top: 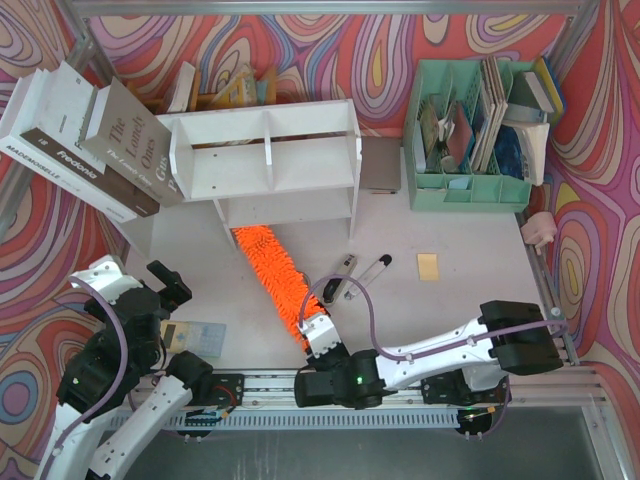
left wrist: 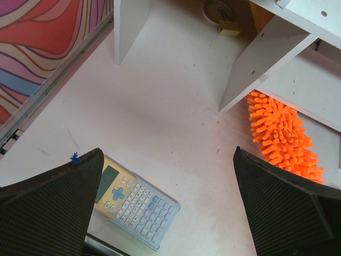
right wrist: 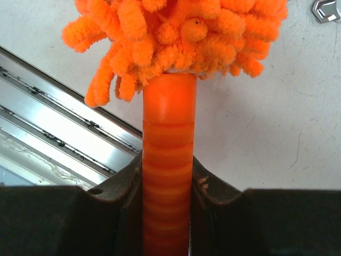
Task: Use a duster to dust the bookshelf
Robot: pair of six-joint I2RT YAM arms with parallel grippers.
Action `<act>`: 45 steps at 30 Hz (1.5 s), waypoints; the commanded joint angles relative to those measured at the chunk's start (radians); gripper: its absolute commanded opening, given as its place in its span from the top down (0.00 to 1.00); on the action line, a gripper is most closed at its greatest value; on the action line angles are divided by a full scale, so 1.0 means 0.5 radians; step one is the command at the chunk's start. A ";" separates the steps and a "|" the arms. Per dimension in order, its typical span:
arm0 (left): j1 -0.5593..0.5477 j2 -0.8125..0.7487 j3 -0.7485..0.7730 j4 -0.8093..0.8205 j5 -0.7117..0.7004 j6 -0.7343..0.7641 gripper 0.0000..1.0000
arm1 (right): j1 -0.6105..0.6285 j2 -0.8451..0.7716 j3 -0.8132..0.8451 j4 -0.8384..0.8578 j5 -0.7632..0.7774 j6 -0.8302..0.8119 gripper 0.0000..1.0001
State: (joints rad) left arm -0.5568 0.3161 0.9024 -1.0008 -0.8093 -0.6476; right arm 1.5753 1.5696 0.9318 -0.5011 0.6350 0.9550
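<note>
The bookshelf stands at the back middle of the table. It is white, two-tiered rigid wood that looks steady enough for a light wipe, though a hard shove might slide it. The duster lies slantwise on the table from the shelf's foot toward the right arm, its far tip tucked under the lowest tier. Its head is long, fluffy chenille: soft, light, and likely to flatten and bend against a surface or snag on edges, so it offers no firm hold. The place to take it is the thin handle, hard plastic with faint ridges. It is probably slippery and apt to twist in a pinch when the long head drags. The right gripper pinches that handle just below the fluff, jaws pressed against both sides; a hold this close to the head seems good for steering. The left gripper hangs spread wide over the table, holding nothing, above a calculator.
</note>
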 commanded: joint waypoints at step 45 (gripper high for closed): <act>-0.012 0.012 0.005 -0.025 -0.038 -0.005 0.02 | -0.169 0.284 0.198 0.062 -0.125 -0.112 1.00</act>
State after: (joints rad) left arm -0.5568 0.3161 0.9024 -1.0008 -0.8093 -0.6476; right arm 1.4857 1.7412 1.0203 -0.4812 0.5537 0.9291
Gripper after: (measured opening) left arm 0.983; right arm 0.334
